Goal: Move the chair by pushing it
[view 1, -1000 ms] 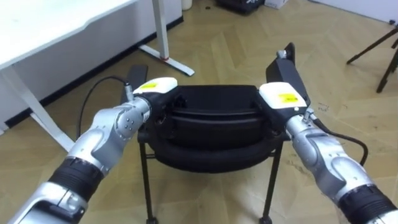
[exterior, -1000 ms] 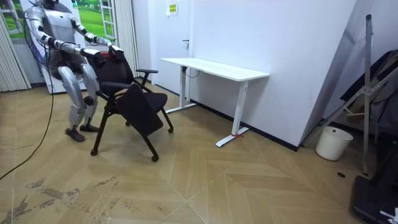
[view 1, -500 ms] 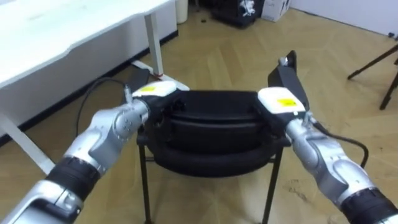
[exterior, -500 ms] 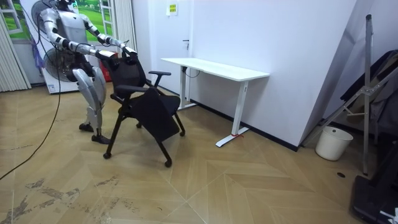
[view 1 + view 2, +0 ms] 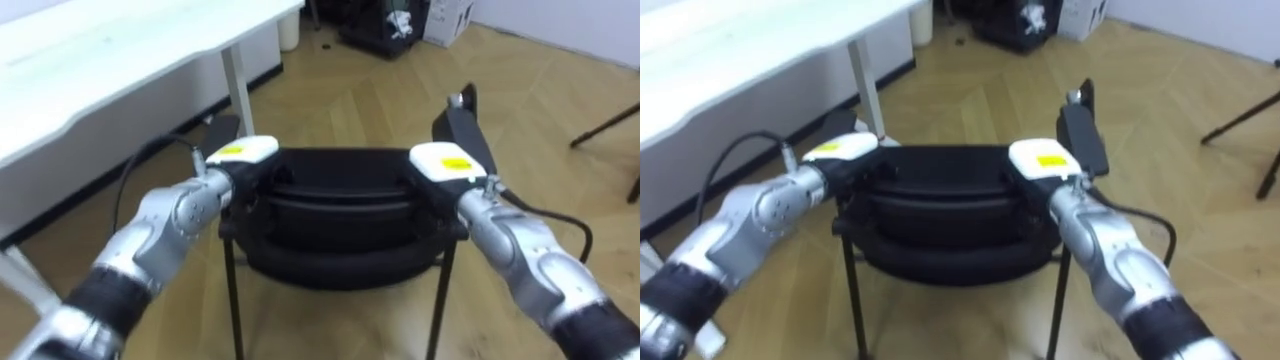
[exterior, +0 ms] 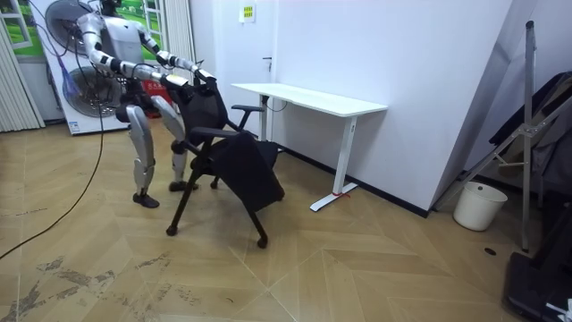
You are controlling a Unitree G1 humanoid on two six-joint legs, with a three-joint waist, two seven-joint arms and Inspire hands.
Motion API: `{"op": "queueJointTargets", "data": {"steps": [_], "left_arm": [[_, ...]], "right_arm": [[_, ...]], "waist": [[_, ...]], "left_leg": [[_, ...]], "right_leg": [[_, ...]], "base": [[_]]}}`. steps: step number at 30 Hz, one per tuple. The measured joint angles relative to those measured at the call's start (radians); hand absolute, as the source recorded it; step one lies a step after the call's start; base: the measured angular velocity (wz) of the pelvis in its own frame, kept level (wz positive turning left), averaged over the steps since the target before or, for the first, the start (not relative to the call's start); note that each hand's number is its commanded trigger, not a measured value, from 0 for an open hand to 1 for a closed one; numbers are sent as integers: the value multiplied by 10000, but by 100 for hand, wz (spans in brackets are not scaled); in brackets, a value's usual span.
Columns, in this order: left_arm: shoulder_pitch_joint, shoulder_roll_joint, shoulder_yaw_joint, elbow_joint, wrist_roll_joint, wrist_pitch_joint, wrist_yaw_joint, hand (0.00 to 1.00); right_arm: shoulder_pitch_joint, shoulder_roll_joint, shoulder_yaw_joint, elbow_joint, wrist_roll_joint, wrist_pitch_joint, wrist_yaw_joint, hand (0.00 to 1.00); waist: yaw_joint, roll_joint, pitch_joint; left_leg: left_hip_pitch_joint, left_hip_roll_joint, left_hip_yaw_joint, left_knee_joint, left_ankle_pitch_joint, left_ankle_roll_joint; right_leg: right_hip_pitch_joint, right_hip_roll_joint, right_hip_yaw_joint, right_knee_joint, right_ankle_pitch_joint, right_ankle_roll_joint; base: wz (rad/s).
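Running along the left of the head view is a white desk [image 5: 90, 70], its upright desk leg [image 5: 233, 85] standing on the wooden floor [image 5: 350, 70] just beyond the robot's left arm. Next comes the left hand [image 5: 240, 153], set against the left end of the backrest of a black chair [image 5: 345, 200]. Whether it grips the backrest or only presses on it cannot be told. The chair sits in the middle, directly in front of the robot, seen from behind and above. At the right end of the backrest is the right hand [image 5: 447, 163], placed the same way, its hold equally unclear. Beyond it, an armrest [image 5: 462, 120] juts forward.

In the room view the robot stands at the left with its legs set apart, arms out to the chair, and the desk lies just past the chair to the right.

Likely risks: the chair's left side could catch the desk leg or its foot, since both are close. Uneven pressure from the two hands could swing the chair off line, or a hand could slip from the backrest.
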State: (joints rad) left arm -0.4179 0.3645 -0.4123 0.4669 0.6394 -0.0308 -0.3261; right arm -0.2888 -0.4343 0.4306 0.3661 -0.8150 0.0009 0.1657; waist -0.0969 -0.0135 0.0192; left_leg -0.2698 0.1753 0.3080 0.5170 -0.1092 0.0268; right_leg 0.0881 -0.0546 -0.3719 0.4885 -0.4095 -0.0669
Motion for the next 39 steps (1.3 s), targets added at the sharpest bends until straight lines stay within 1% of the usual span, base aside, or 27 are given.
{"op": "queueJointTargets", "data": {"steps": [1, 5, 6, 7, 9, 11, 12, 13, 15, 16, 17, 18, 19, 20, 22, 23, 24, 25, 26, 27, 28, 29, 30, 31, 32, 36, 39], "left_arm": [[314, 99, 104, -265, 57, -26, -28, 100], [219, 154, 201, -673, 184, -72, -35, 100], [220, 141, 245, -679, 190, -73, -35, 100], [216, 143, 349, -733, 191, -80, -39, 100], [202, 144, 360, -740, 207, -85, -14, 100], [195, 142, 399, -782, 240, -84, 4, 100], [200, 132, 396, -794, 244, -84, 21, 100], [180, 126, 367, -814, 250, -84, 58, 100], [149, 39, 254, -719, 318, -61, 125, 100], [152, 32, 111, -663, 337, -51, 148, 100], [154, 34, -104, -632, 351, -50, 198, 100], [156, 57, -189, -635, 335, -52, 241, 100], [166, 193, -192, -650, 255, -95, 333, 100], [196, 233, -92, -594, 200, 3, 399, 100], [179, 232, 98, -194, 18, 77, 449, 100], [188, 197, 155, 46, -54, 57, 587, 100], [222, 218, 175, 64, -54, 53, 605, 100], [279, 386, 186, 6, -91, 17, 603, 100], [275, 642, 268, -152, -186, -7, 563, 100], [273, 677, 451, -159, -193, -26, 578, 100], [228, 714, 478, -94, -142, 36, 557, 100], [214, 796, 415, -26, -99, -41, 473, 100], [218, 846, 349, -62, -69, -122, 456, 100], [290, 863, 275, -212, 132, -213, 455, 100], [414, 862, 281, -317, 297, -221, 452, 100], [472, 849, 302, -598, 319, -127, 460, 100], [770, 842, 636, -860, 471, -190, 432, 100]], "right_arm": [[211, 61, -10, -188, -28, 46, 155, 100], [616, -339, -232, -1386, 52, 166, 536, 100], [648, -374, -230, -1511, 48, 200, 557, 100], [695, -414, -264, -1743, -25, 229, 558, 100], [698, -479, -315, -1858, -6, 221, 556, 100], [716, -450, -302, -1815, -6, 193, 521, 100], [726, -485, -316, -1819, 6, 152, 511, 100], [729, -564, -321, -1772, 117, 55, 433, 100], [773, -607, -310, -1486, 295, -146, 219, 100], [863, -607, -292, -1315, 397, -240, 126, 100], [1041, -677, -285, -1216, 519, -337, -7, 100], [1087, -715, -278, -1166, 594, -400, -73, 100], [990, -705, -250, -1077, 563, -477, -143, 100], [648, -556, -85, -854, 373, -467, -222, 100], [-17, -372, 315, -409, 127, -467, -249, 100], [-159, -259, 421, -264, -13, -469, -267, 100], [-158, -190, 436, -241, -71, -469, -305, 100], [-159, -33, 483, -202, -105, -468, -326, 100], [-210, 41, 493, -318, -142, -555, -403, 100], [-243, 42, 496, -505, -147, -560, -403, 100], [-194, 35, 608, -662, -101, -588, -315, 100], [39, 94, 623, -784, -85, -588, -315, 100], [198, 63, 623, -880, -41, -588, -302, 100], [478, -16, 613, -1006, 104, -596, -258, 100], [729, -82, 611, -1141, 259, -664, -357, 100], [709, -262, 575, -1325, 274, -667, -321, 100], [715, -323, 579, -1518, 272, -766, -62, 100]], "waist": [[-7, -48, -118], [-76, -336, -169], [-47, -332, -172], [-55, -330, -172], [-52, -339, -169], [11, -367, -177], [1, -356, -174], [-37, -353, -172], [-87, -345, -164], [-81, -309, -151], [-70, -215, -119], [-65, -160, -120], [147, -144, -117], [195, 97, -40], [148, 502, 60], [186, 558, 78], [202, 505, 74], [271, 310, 16], [382, 45, -57], [412, 25, -80], [401, 224, -121], [342, 286, -107], [311, 275, -90], [287, 241, -81], [275, 243, -94], [235, 232, -105], [262, 223, -109]], "left_leg": [[154, -176, 155, -55, 244, 172], [442, -831, 757, -756, 235, 366], [505, -872, 909, -831, 198, 373], [545, -965, 1253, -940, 125, 455], [587, -1252, 1610, -1193, 49, 700], [751, -1523, 1486, -1180, -191, 876], [786, -1550, 1461, -1122, -274, 891], [839, -1576, 1423, -1012, -449, 910], [1056, -1672, 911, -940, -563, 883], [1232, -1662, 557, -947, -627, 844], [1493, -1629, 188, -1059, -676, 772], [1568, -1525, -177, -1103, -721, 726], [1574, -1566, -774, -1007, -862, 559], [1595, -1587, -1552, -926, -986, 358], [1793, -1579, -2444, -1087, -984, 142], [1993, -1594, -2780, -1318, -924, 2], [2075, -1631, -2979, -1368, -916, -81], [2058, -1690, -3313, -1232, -1023, -284], [1635, -1731, -3493, -436, -1450, -541], [1428, -1583, -3503, -28, -1635, -609], [1356, -1169, -3220, 227, -1738, -501], [1448, -950, -2895, 100, -1726, -511], [1462, -835, -2801, 44, -1696, -563], [1503, -754, -2820, -104, -1580, -797], [1562, -781, -2883, -299, -1501, -870], [1483, -855, -3102, -740, -1190, -926], [1512, -803, -3154, -846, -1118, -1003]], "right_leg": [[254, -166, -67, -82, -171, 184], [718, -487, -465, -708, -48, 503], [757, -543, -513, -718, -34, 540], [771, -726, -847, -602, -46, 598], [644, -1054, -1300, 93, -72, 695], [167, -1581, -1318, 2015, 226, 1043], [41, -1672, -1208, 2448, 405, 1049], [-198, -1759, -991, 3184, 822, 953], [-376, -1680, -586, 3906, 1759, 937], [-381, -1473, -383, 4171, 2624, 965], [-460, -1271, -245, 4405, 3600, 1171], [-619, -1201, -144, 4653, 3865, 1245], [-1105, -1278, 105, 5295, 3150, 1174], [-1591, -1304, 126, 5603, 2128, 1092], [-2127, -1291, 358, 5119, 1382, 1095], [-2295, -1426, 841, 4265, 1193, 1130], [-2327, -1522, 1088, 3745, 1166, 1167], [-2271, -1750, 1753, 2350, 1181, 1263], [-2007, -1778, 2430, 1154, 1147, 1515], [-1792, -1516, 2195, 949, 872, 1431], [-1347, -1383, 1267, 540, 892, 1229], [-868, -1114, 757, -30, 988, 1126], [-707, -995, 620, -236, 1034, 1088], [-562, -777, 552, -432, 1070, 1074], [-504, -672, 650, -587, 1085, 1110], [-533, -575, 546, -938, 1180, 1102], [-521, -494, 534, -873, 1152, 970]], "base": [[15], [25], [9], [25], [27], [27], [51], [70], [77], [87], [90], [69], [25], [15], [45], [72], [90], [94], [96], [87], [78], [71], [53], [31], [18], [16], [6]]}}
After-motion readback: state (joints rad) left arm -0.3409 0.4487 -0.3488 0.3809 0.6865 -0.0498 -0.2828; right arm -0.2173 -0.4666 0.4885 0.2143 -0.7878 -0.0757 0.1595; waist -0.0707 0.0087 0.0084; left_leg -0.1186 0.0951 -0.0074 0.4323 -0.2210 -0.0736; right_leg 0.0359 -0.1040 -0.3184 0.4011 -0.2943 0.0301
